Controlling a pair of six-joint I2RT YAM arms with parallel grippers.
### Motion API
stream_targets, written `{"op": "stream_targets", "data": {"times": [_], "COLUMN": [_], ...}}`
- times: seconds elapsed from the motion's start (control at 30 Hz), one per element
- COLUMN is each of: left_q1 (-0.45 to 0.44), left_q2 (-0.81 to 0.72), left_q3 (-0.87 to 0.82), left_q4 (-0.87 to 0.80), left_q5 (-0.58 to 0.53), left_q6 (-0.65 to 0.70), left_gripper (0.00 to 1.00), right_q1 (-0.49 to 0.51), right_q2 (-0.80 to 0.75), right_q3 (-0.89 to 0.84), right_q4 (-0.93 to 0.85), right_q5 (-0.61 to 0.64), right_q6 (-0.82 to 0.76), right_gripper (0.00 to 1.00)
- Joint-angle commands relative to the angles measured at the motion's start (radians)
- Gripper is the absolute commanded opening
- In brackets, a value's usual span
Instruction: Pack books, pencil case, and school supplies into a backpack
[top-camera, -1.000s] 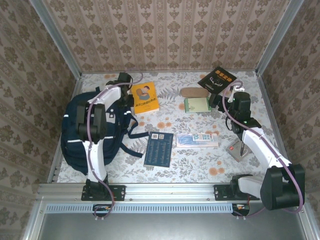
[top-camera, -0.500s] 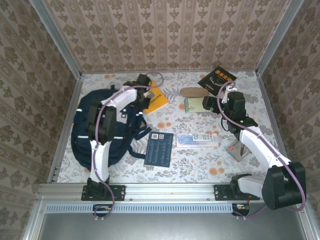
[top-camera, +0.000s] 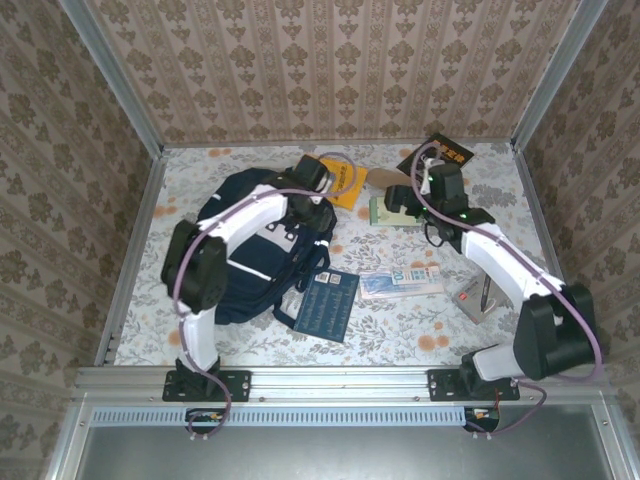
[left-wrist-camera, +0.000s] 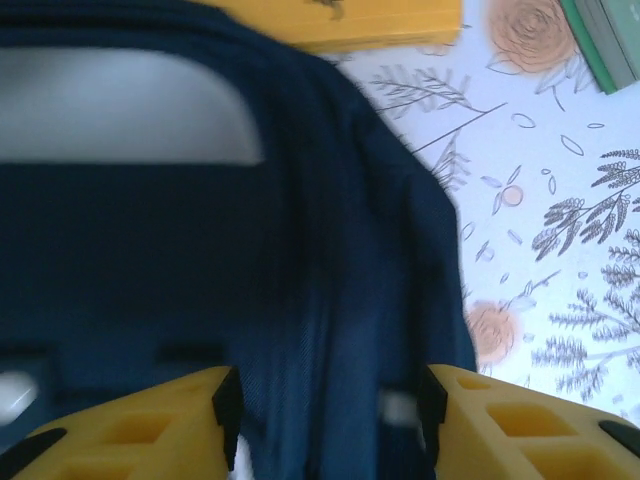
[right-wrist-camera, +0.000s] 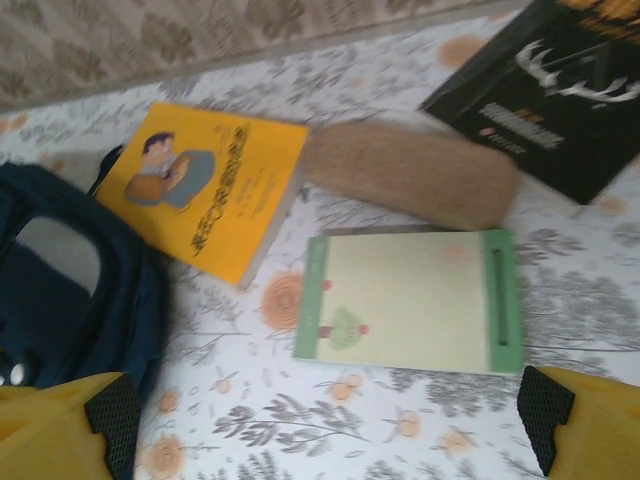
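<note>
Patterned wallpaper closes in a floral table (top-camera: 200, 170) where, judging by what lies loose, nothing is packed yet. The backpack (top-camera: 255, 255) lies flat left of centre, its long axis running diagonally from the near left to the far right. Its top end with the pale patch points at the yellow-orange book (top-camera: 345, 185), which it touches or slightly overlaps. The left tool (top-camera: 312, 178) sits on that top end. In its wrist view a thick ridge of navy fabric fills the gap between the yellow fingers (left-wrist-camera: 150, 425), so it appears clamped on the bag. The right tool (top-camera: 402, 200) hangs wide open and empty over the green box (right-wrist-camera: 415, 300), with the tan case (right-wrist-camera: 410, 170) just beyond and the black book (right-wrist-camera: 545, 100) farther right. The navy book (top-camera: 327, 305) and the light-blue pack (top-camera: 400, 285) lie nearer the arms, the book against the bag's edge. The step in hand looks like placing and steadying the bag. Next, its mouth must be held open (whether it is unzipped I cannot tell) while the right tool drops and closes across the box's short side.
</note>
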Motion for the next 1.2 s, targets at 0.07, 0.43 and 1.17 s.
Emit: {"op": "stream_targets", "data": {"times": [0.07, 0.43, 1.17], "left_q1": [0.016, -0.035, 0.132], "left_q2": [-0.226, -0.592, -0.592], "left_q3": [-0.226, -0.696, -0.843], "left_q4": [0.012, 0.056, 0.064], "left_q5": [-0.066, -0.03, -0.111], "left_q6": [-0.242, -0.611, -0.5], "left_gripper": [0.59, 0.63, 0.5], "right_q1": [0.089, 0.242, 0.241], "right_q2": [0.19, 0.548, 0.622], "right_q3": [0.172, 0.436, 0.443], "right_q4": [-0.106, -0.14, -0.121], "right_q5": [-0.101, -0.148, -0.174], "right_q6": [0.033, 0.163, 0.258], "right_gripper": [1.0, 0.56, 0.0]}}
